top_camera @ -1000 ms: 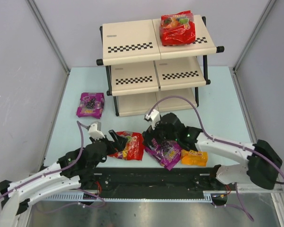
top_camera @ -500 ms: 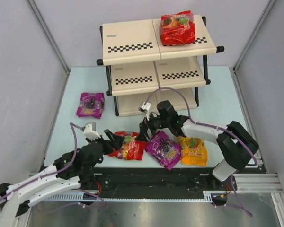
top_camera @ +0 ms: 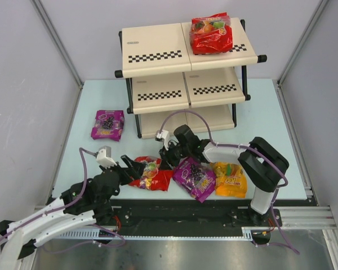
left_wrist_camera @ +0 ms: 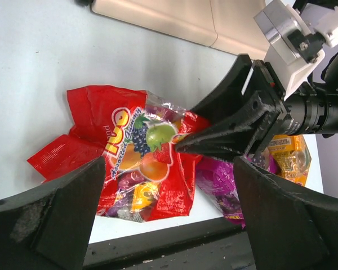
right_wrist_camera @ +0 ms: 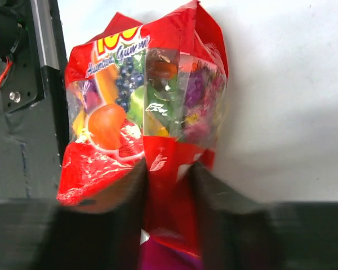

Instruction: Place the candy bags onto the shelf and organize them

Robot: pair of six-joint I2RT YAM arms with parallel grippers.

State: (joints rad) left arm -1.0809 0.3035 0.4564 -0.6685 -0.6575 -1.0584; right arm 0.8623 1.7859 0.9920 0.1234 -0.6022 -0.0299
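Observation:
A red candy bag (top_camera: 152, 175) lies near the table's front edge, with a purple bag (top_camera: 195, 178) and an orange-yellow bag (top_camera: 230, 179) to its right. My right gripper (right_wrist_camera: 169, 188) is shut on the red bag's (right_wrist_camera: 149, 101) near end; the left wrist view shows the right gripper (left_wrist_camera: 183, 145) pinching that bag (left_wrist_camera: 129, 163). My left gripper (left_wrist_camera: 174, 225) stands open just short of the bag's other side (top_camera: 130, 165). Another red bag (top_camera: 212, 35) rests on the shelf's (top_camera: 158, 48) top tier. A second purple bag (top_camera: 107, 124) lies on the table at the left.
The shelf stands at the back centre, and its bottom panel (left_wrist_camera: 174, 19) shows just beyond the red bag. A black rail (top_camera: 180, 211) runs along the front edge under the bags. Grey walls close in both sides.
My right gripper swung left from above the purple bag to the red bag, and its jaws closed on the bag's edge. The left gripper drew back slightly and stayed open.

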